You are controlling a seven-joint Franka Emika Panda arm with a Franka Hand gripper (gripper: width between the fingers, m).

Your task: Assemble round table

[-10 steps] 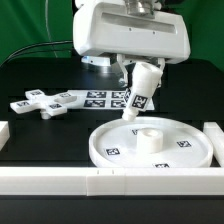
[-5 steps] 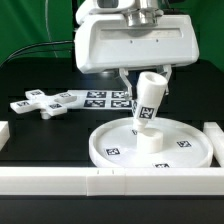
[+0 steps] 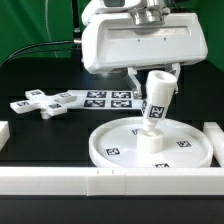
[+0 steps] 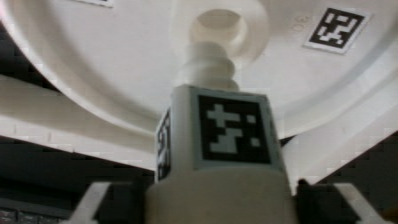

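The large rimmed round disc (image 3: 150, 145) lies flat on the black table near the front rail, with a short raised hub (image 3: 148, 139) at its middle. My gripper (image 3: 152, 72) is shut on the short cylindrical post (image 3: 157, 100), which carries a square tag. The post hangs slightly tilted with its lower tip at the hub. In the wrist view the post (image 4: 221, 140) fills the middle, its narrow end reaching the hub (image 4: 221, 25) of the disc (image 4: 125, 70). The cross-shaped four-armed piece (image 3: 42, 102) lies apart at the exterior view's left.
The marker board (image 3: 105, 98) lies flat behind the disc, beside the cross piece. Long white border rails run along the front (image 3: 100, 182) and at the exterior view's right (image 3: 216, 135) and left (image 3: 4, 130). A green backdrop stands behind.
My gripper has moved toward the exterior view's right with the post. The post has turned more upright and its tip has come over the disc's hub.
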